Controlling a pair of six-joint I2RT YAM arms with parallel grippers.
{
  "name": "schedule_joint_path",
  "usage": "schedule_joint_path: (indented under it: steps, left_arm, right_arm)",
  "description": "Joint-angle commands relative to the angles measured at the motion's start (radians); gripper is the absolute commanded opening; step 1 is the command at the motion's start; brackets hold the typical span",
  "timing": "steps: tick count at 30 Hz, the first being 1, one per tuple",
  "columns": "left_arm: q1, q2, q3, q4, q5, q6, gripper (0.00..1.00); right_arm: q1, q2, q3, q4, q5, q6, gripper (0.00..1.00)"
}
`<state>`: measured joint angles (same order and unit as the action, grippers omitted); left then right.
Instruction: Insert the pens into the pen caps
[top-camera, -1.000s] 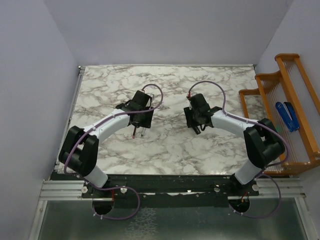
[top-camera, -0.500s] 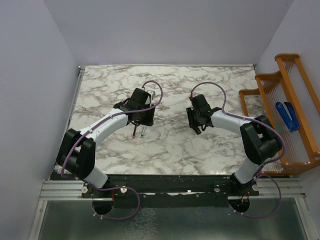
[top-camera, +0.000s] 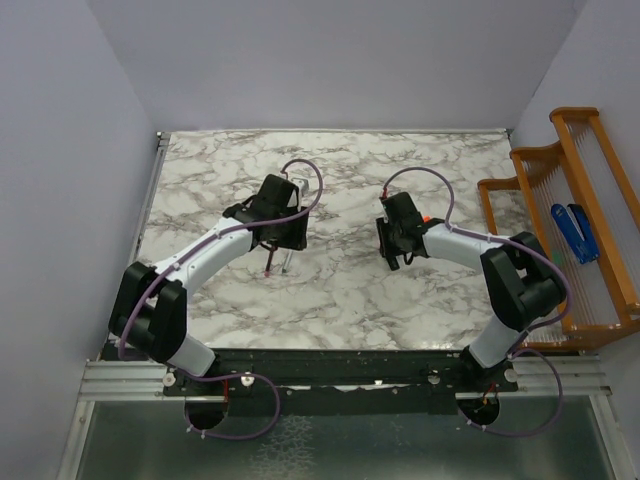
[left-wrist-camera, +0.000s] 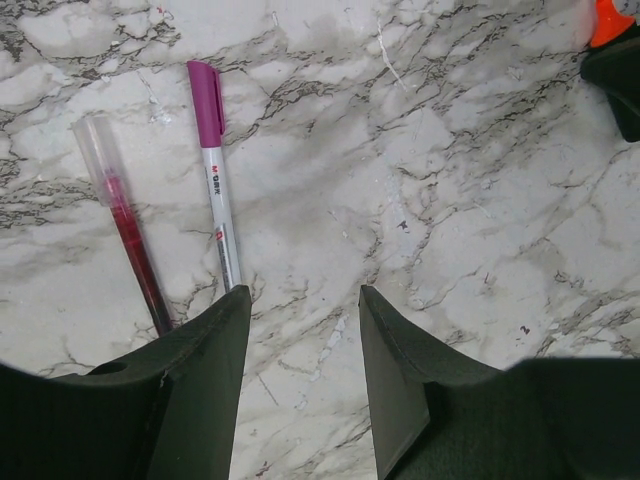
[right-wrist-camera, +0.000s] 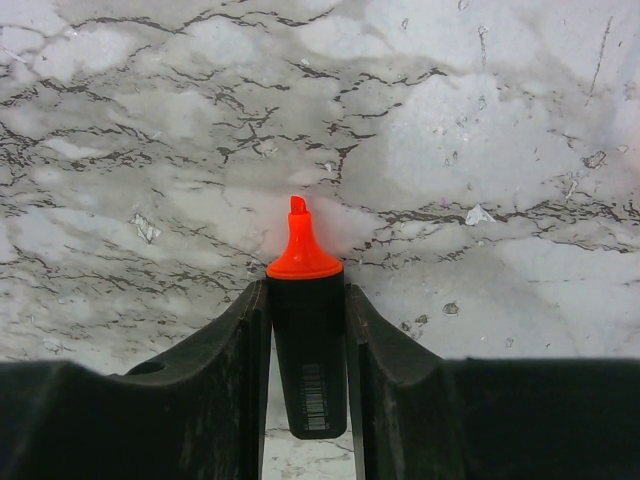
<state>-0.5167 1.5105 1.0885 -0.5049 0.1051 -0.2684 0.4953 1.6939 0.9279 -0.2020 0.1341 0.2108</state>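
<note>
Pinching the marker (right-wrist-camera: 306, 370) in the right end effector (right-wrist-camera: 305, 300), orange tip jutting ahead, with the left end effector (left-wrist-camera: 305, 300) spread over the table (left-wrist-camera: 480, 200), silver pen (left-wrist-camera: 218, 200) and red pen (left-wrist-camera: 135, 250) lying ahead-left; risking the marker pivoting in this narrow grip, skewing the insertion.

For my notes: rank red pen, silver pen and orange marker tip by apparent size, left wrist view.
Largest, alike: red pen and silver pen, ends hidden behind a finger.
Then orange marker tip, cropped by the frame.
</note>
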Motion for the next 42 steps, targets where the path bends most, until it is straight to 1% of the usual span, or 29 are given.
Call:
schedule_joint_path:
  steps: [1, 4, 6, 9, 11, 14, 16, 18, 24, 27, 30, 38, 41, 42]
  left_arm:
    - [0.012, -0.050, 0.016, -0.003, 0.023, -0.006, 0.48]
    - [0.016, -0.064, 0.011, 0.003, 0.038, -0.009, 0.48]
    - [0.017, -0.087, -0.006, 0.034, 0.060, -0.010, 0.48]
    - [0.020, -0.151, -0.069, 0.136, 0.124, -0.023, 0.48]
    - [0.018, -0.198, -0.135, 0.240, 0.187, -0.036, 0.48]
    - [0.018, -0.246, -0.250, 0.413, 0.305, -0.074, 0.49]
    - [0.013, -0.261, -0.326, 0.545, 0.373, -0.136, 0.49]
    - [-0.012, -0.275, -0.407, 0.702, 0.410, -0.203, 0.49]
    - [-0.137, -0.342, -0.528, 0.997, 0.310, -0.276, 0.49]
    - [-0.179, -0.334, -0.535, 1.054, 0.250, -0.282, 0.50]
    - [-0.194, -0.332, -0.558, 1.143, 0.217, -0.296, 0.52]
    - [-0.203, -0.262, -0.502, 1.161, 0.200, -0.298, 0.54]
    - [-0.206, -0.225, -0.478, 1.179, 0.212, -0.296, 0.55]
    - [-0.207, -0.216, -0.471, 1.188, 0.219, -0.298, 0.55]
  right_arm:
    - [-0.006, -0.005, -0.021, -0.016, -0.029, -0.001, 0.21]
    - [-0.005, -0.035, -0.017, -0.022, -0.027, 0.002, 0.20]
    - [-0.006, -0.082, -0.016, -0.012, -0.045, 0.005, 0.19]
    - [-0.006, -0.195, -0.030, 0.044, -0.153, 0.016, 0.17]
    - [-0.006, -0.267, -0.035, 0.081, -0.226, 0.048, 0.17]
    - [-0.006, -0.346, -0.029, 0.110, -0.276, 0.114, 0.15]
    - [-0.004, -0.394, -0.031, 0.139, -0.296, 0.162, 0.14]
    - [-0.003, -0.433, -0.033, 0.167, -0.302, 0.207, 0.13]
    - [0.047, -0.483, -0.007, 0.179, -0.224, 0.300, 0.12]
    - [0.080, -0.472, 0.019, 0.170, -0.196, 0.306, 0.12]
    - [0.104, -0.459, 0.037, 0.160, -0.186, 0.309, 0.11]
    - [0.168, -0.464, 0.061, 0.149, -0.138, 0.303, 0.11]
    - [0.191, -0.458, 0.071, 0.143, -0.137, 0.297, 0.11]
    - [0.198, -0.456, 0.076, 0.141, -0.112, 0.294, 0.11]
